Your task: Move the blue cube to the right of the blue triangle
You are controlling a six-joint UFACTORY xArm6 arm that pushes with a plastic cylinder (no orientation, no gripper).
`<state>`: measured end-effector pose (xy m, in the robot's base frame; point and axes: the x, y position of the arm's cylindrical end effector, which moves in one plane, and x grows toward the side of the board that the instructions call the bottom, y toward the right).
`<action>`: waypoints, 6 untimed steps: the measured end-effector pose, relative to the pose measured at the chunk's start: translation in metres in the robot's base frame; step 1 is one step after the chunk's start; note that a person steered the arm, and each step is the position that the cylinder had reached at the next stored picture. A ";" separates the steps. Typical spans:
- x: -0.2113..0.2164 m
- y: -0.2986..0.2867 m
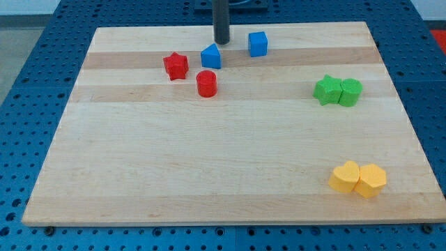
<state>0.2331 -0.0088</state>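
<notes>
Blue cube [258, 44] sits right of blue triangle [211, 56] — looks nearly done.
No claw on this rig; my tip [221, 41] between them, near the counter's [209, 174] top edge.

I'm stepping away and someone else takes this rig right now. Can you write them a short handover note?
My tip is down on the board near the view's top edge, just above the blue triangle and left of the blue cube.
The blue cube already sits to the right of the blue triangle, a gap apart and slightly higher in the view.
Done: the cube is on the correct side.
Left: possibly nudge it closer and level; otherwise nothing.
The red, green and yellow blocks lie clear of both.
</notes>
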 end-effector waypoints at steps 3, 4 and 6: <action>0.000 0.054; 0.003 0.067; 0.003 0.110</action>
<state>0.2356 0.1014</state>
